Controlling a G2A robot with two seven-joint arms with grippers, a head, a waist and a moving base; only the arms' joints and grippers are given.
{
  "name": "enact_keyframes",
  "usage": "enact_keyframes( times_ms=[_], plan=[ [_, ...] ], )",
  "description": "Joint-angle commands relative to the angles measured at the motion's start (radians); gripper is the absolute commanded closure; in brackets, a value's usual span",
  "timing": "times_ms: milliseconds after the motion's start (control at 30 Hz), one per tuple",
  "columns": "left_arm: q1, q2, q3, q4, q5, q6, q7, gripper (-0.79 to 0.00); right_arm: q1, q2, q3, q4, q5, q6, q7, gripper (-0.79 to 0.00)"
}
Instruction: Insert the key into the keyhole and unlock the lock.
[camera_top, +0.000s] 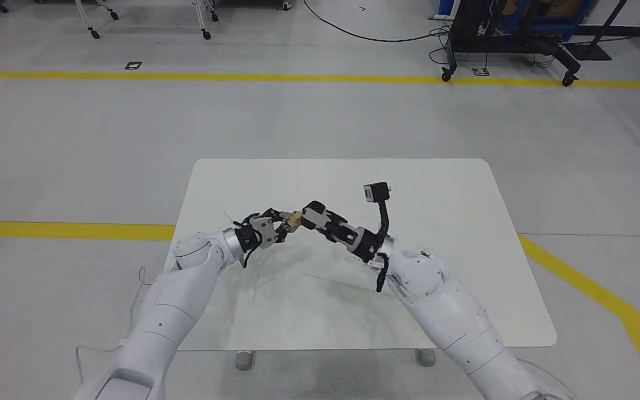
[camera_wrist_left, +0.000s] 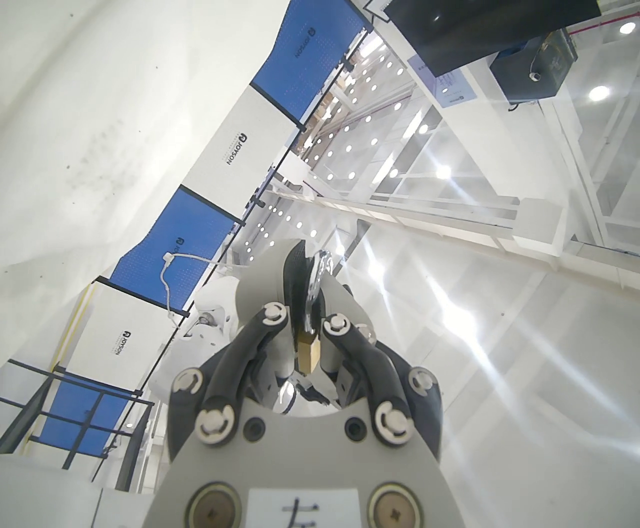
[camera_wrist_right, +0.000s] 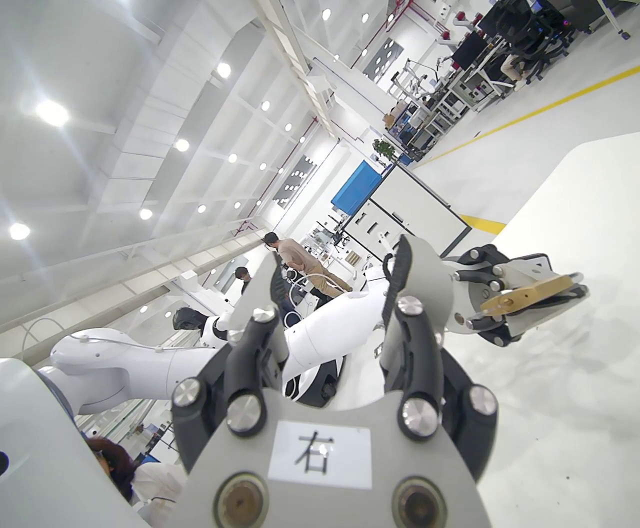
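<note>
- Left pincer (camera_top: 268, 227) is over the middle of the white table (camera_top: 450, 220), pointing toward the right arm. It is pressed together on the brass lock (camera_top: 292, 217).
- Left wrist view: the lock's brass body (camera_wrist_left: 310, 352) sits deep between the left pincer's (camera_wrist_left: 314, 300) jaws. A silver metal piece (camera_wrist_left: 318, 280) runs on from the brass toward the tips. We cannot tell from here whether it is the shackle.
- Right wrist view: the lock (camera_wrist_right: 530, 295) lies flat in the left pincer (camera_wrist_right: 570, 292) and is held clear of the table (camera_wrist_right: 575, 200) surface. A small round hole shows in the brass end that faces the left arm's wrist.
- Right pincer (camera_top: 314, 212) is just beside the lock in the top view, facing the left pincer tip to tip. We cannot tell whether it touches the brass.
- Right pincer (camera_wrist_right: 332, 270) in its own wrist view: jaws spread wide, nothing gripped between them. The lock is off to one side of the gap, not in line with it.
</note>
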Motion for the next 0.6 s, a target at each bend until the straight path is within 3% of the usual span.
enact_keyframes(
  times_ms=[0, 567],
  plan=[
    [-0.004, -0.002, 0.002, 0.013, -0.020, 0.005, -0.019, 0.000, 0.001, -0.001, -0.002, 0.009, -0.001, 0.004, -0.003, 0.000],
    [-0.016, -0.008, 0.016, 0.036, -0.015, -0.024, -0.070, 0.000, 0.030, -0.023, -0.047, 0.082, -0.123, 0.180, -0.111, 0.000]
  ],
)
